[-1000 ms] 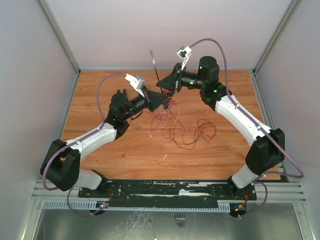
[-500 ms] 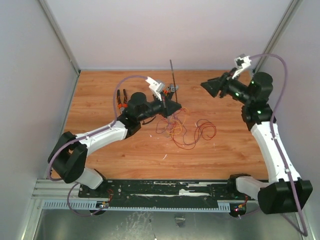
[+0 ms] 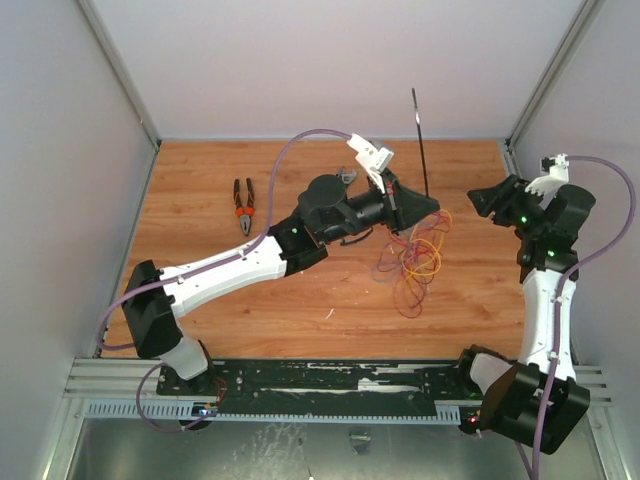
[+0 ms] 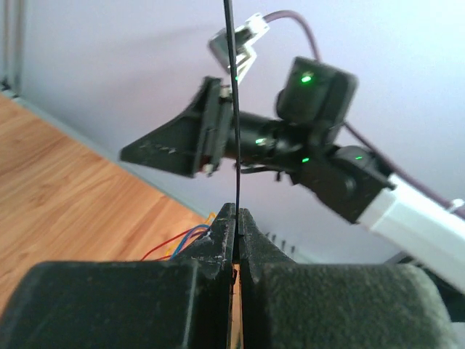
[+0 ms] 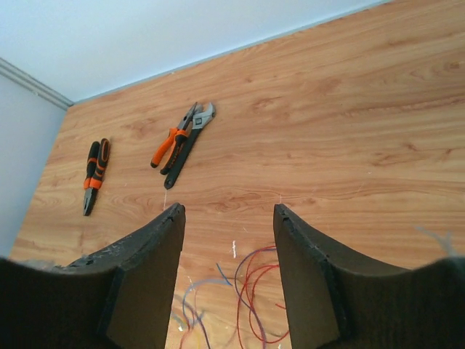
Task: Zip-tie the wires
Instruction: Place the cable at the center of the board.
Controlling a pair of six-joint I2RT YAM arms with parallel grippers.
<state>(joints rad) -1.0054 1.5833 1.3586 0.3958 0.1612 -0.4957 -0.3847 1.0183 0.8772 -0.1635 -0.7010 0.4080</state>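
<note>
Grips the zip tie point(image 4: 231, 87) tight in the closed left tool point(image 4: 236, 218), upright and directly above the wires point(image 3: 415, 255). Shows the right tool point(image 5: 229, 211) with jaws parted on nothing, off to the right of the wires and apart from them. Finds the wires in a loose red-and-orange tangle on the counter point(image 3: 250, 290), with upper strands reaching up to the left tool. Cannot tell whether the strip already circles any strands. Probably partway at best: no tight bundle yet. Left to do: gather the loops and cinch the strip closed.
</note>
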